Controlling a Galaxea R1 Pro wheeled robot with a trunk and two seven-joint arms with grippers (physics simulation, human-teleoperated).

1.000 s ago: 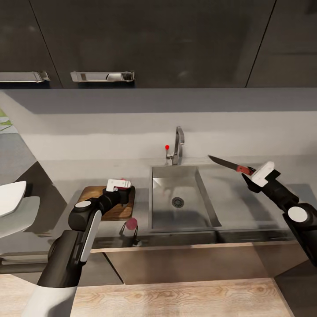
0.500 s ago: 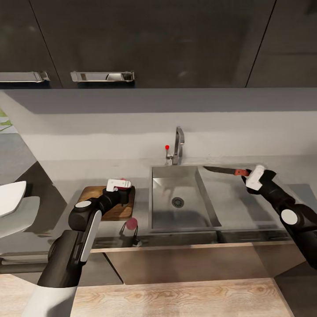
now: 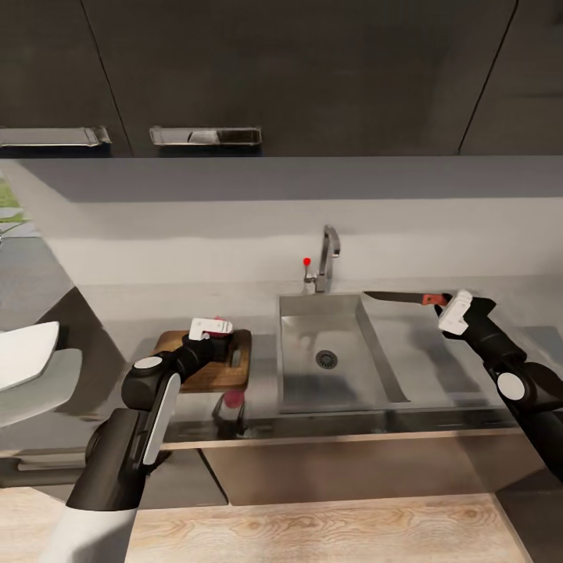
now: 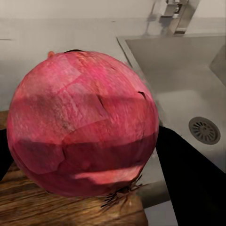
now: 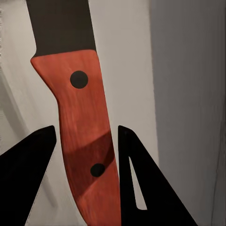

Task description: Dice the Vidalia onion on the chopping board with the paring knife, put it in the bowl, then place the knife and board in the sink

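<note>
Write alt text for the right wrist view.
A paring knife with a red handle bearing two dark rivets sits between the right gripper's two black fingers. Its dark blade runs out of the picture ahead, over a pale grey surface.

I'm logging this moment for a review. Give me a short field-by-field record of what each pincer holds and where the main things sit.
left pincer: shut on onion, over chopping board
right pincer: shut on knife by its red handle
knife blade: points toward tap, over sink's right rear corner
sink basin: nothing in it, drain visible
</note>
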